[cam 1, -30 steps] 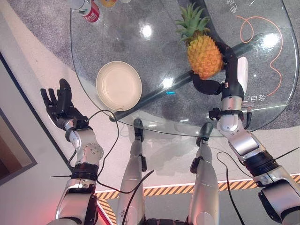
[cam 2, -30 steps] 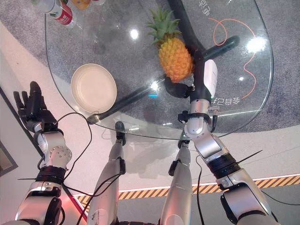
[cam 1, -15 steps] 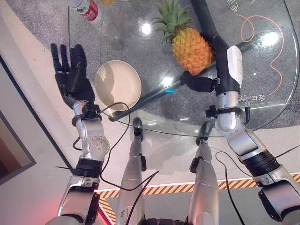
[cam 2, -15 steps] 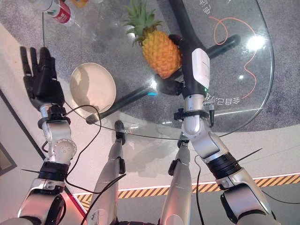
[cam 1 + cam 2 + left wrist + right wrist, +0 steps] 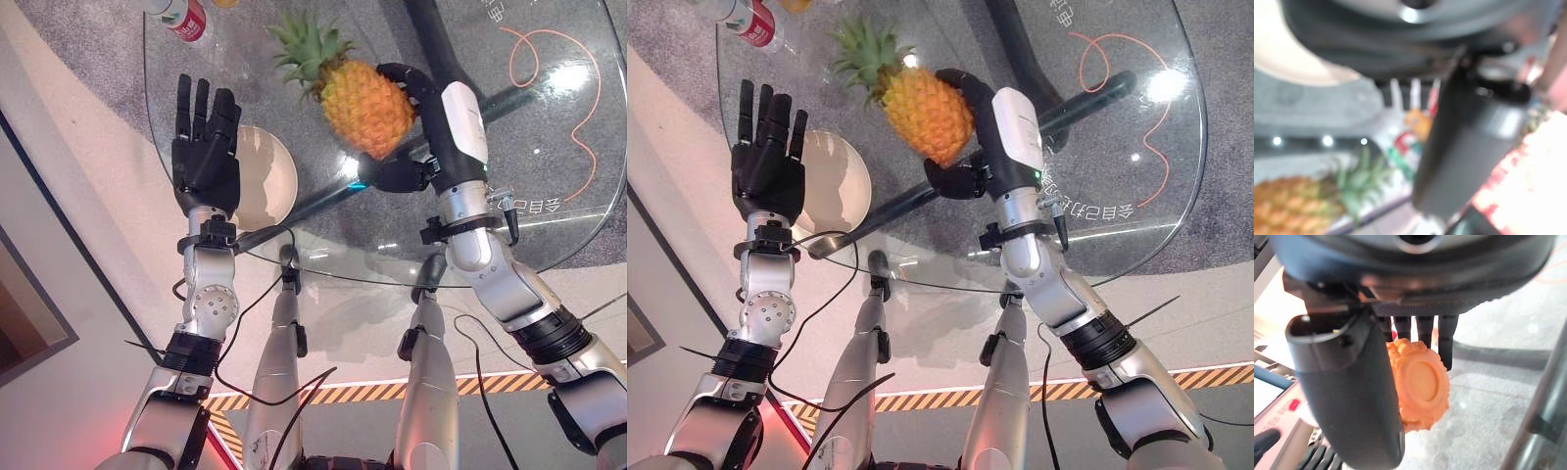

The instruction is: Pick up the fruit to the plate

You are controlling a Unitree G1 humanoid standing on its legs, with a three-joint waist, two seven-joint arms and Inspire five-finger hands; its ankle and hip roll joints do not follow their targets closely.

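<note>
Gripping the pineapple point(image 5: 364, 104) with curled fingers and thumb, the right hand point(image 5: 431, 147) was held above the glass table point(image 5: 549, 166); the left hand point(image 5: 204, 157) was spread flat over the plate point(image 5: 279, 181)

Two silver-grey jointed arms; dark left hand point(image 5: 204, 162) at 10 o'clock; right hand point(image 5: 436, 137) dark, bearing a white cover.

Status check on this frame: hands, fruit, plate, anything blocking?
Right hand shut on pineapple, held above the glass table. Left hand open, fingers straight, over the plate's left edge, partly in the way. Plate empty.
</note>
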